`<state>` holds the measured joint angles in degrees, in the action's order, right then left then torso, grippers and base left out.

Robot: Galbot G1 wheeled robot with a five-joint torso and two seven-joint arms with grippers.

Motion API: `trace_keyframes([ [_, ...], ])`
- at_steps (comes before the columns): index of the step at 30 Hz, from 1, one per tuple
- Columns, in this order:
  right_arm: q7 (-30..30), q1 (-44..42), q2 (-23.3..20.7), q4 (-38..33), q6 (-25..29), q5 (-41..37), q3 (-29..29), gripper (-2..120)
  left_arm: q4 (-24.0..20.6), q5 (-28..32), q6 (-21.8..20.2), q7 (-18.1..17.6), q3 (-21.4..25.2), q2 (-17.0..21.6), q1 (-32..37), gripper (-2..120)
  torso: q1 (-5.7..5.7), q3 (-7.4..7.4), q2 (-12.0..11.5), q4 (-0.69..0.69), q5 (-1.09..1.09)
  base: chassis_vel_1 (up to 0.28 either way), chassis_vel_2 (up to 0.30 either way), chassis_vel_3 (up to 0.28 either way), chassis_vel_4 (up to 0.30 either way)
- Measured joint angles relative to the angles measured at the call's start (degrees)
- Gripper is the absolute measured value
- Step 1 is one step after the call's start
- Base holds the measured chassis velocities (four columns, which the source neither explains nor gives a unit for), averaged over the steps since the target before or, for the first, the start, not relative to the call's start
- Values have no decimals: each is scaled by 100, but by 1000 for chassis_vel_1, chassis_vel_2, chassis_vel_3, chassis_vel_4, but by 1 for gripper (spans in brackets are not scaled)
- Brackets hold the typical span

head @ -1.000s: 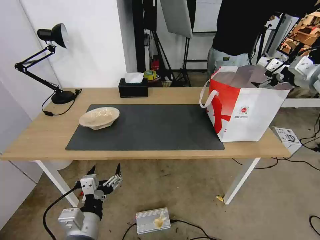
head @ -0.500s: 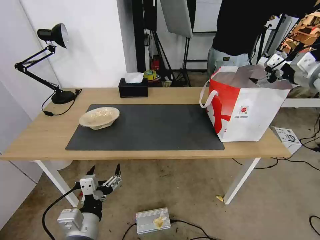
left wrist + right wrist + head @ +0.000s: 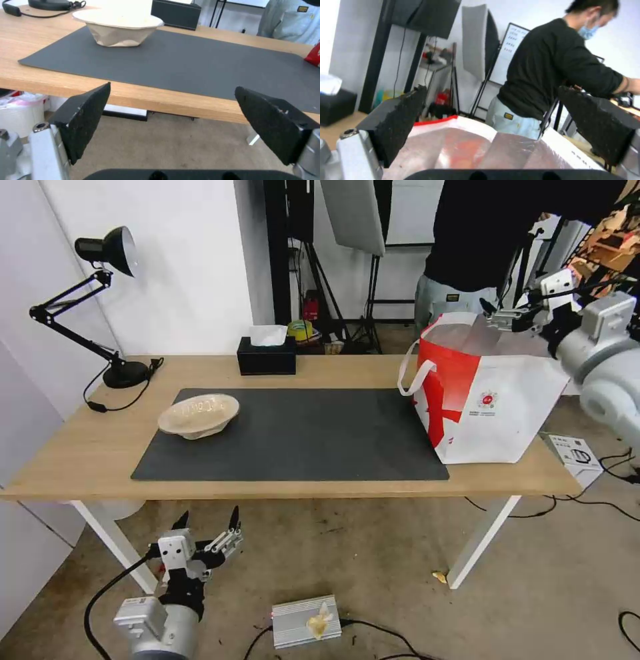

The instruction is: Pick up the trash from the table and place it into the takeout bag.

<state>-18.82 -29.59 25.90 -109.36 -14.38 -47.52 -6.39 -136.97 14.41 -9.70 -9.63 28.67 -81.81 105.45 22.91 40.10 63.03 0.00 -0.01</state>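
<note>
A beige shallow pulp bowl (image 3: 199, 415), the trash in view, stands on the left part of the dark grey mat (image 3: 300, 437) on the light-wood table (image 3: 80, 447). It also appears in the left wrist view as the bowl (image 3: 116, 30) beyond the table's front edge. The white-and-red takeout bag (image 3: 487, 400) stands upright at the table's right end, its mouth open. My right gripper (image 3: 496, 311) hovers open just above the bag's mouth, over the foil lining (image 3: 470, 150), nothing between the fingers (image 3: 403, 115). My left gripper (image 3: 208, 521) is held open in front of the table's front edge, empty.
A black desk lamp (image 3: 110, 247) stands at the back left corner and a black tissue box (image 3: 267, 355) at the back edge. A person (image 3: 480, 240) stands right behind the bag. A silver box (image 3: 307, 620), a white box (image 3: 575, 453) and cables lie on the floor.
My right gripper has risen and moved left over the bag's mouth, the arm swinging nearer. The left arm, bowl and bag have not moved.
</note>
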Motion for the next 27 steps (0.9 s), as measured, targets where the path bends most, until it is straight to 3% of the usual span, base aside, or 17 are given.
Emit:
trace_keyframes([
  [5,-598,-453,142,-330,339,-132,-154,100,-4,0,3,0,3,-11,0,100,0,0,0,0,0,0,0,0,0],
  [13,-1480,-914,571,-892,1385,-161,-62,100,-39,-3,20,-3,17,-59,16,100,0,0,0,0,0,0,0,0,0],
  [19,-1779,-1134,777,-1182,1740,72,37,100,-94,-2,38,-9,66,-76,54,100,0,0,0,1,0,0,0,0,0],
  [27,-1909,-2107,1054,-1692,2202,862,-18,100,-153,-13,67,-21,94,-155,130,100,0,0,0,1,1,0,0,0,0],
])
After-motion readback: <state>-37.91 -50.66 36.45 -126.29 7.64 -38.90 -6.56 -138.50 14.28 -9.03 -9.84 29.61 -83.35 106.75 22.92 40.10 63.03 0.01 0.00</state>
